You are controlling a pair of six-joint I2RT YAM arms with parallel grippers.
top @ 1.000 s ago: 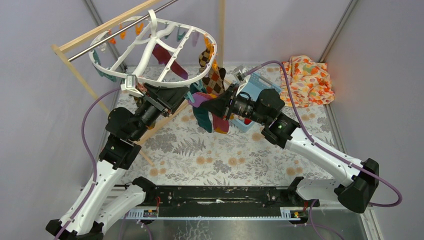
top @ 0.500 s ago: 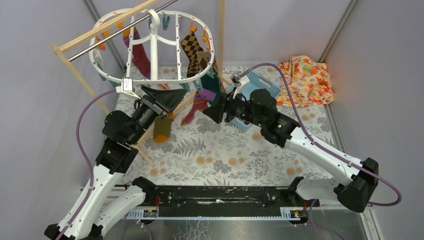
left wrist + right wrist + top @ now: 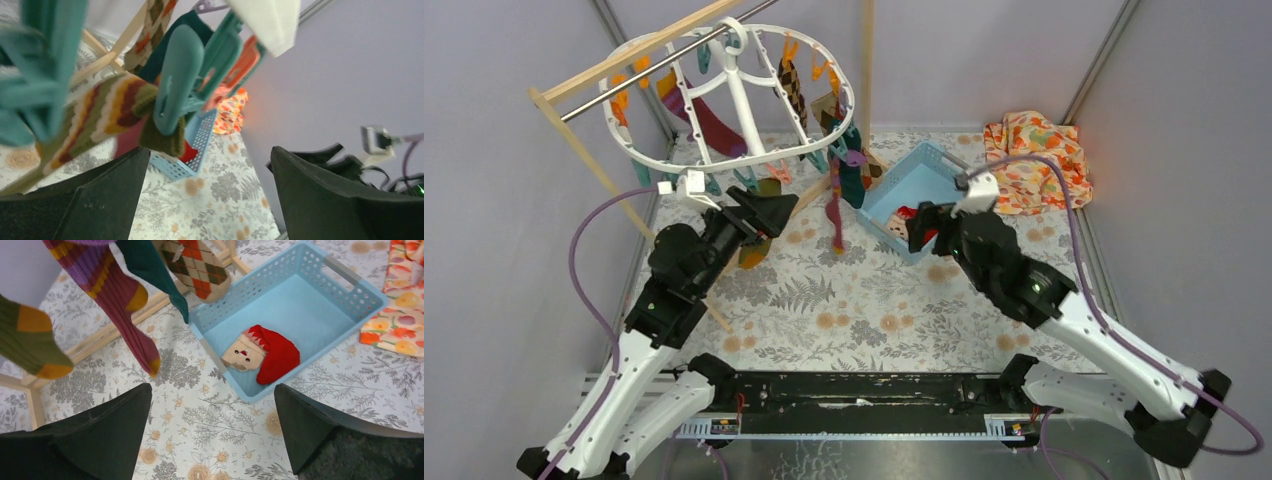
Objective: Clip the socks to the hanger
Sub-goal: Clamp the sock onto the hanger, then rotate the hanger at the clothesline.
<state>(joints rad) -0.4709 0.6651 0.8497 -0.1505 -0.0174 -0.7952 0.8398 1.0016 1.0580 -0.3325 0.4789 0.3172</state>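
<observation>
Our left tool (image 3: 209, 150) hangs with its jaws wide and nothing between them, just under the hanger (image 3: 746, 100). Right ahead of its fingers a striped sock (image 3: 100, 117) is pinched in a teal peg (image 3: 175, 80), so that one looks done.

Our right tool (image 3: 212, 387) is also spread wide and empty. The red sock (image 3: 272, 357) with the cream cuff lies ahead of it and a little toward its right finger, flat on the floor of the blue basket (image 3: 240, 295), well apart from the hanger.

We judge the step in hand to be fetching this sock. We should bring the tool over the cuff end, clear of the basket's near wall, come down straight and close on the cuff alone. Gripping low on the cuff would leave an edge free above the fingers to feed into an empty peg, while our left tool steadies the frame. The desk (image 3: 200, 440) cloth must not be caught.
</observation>
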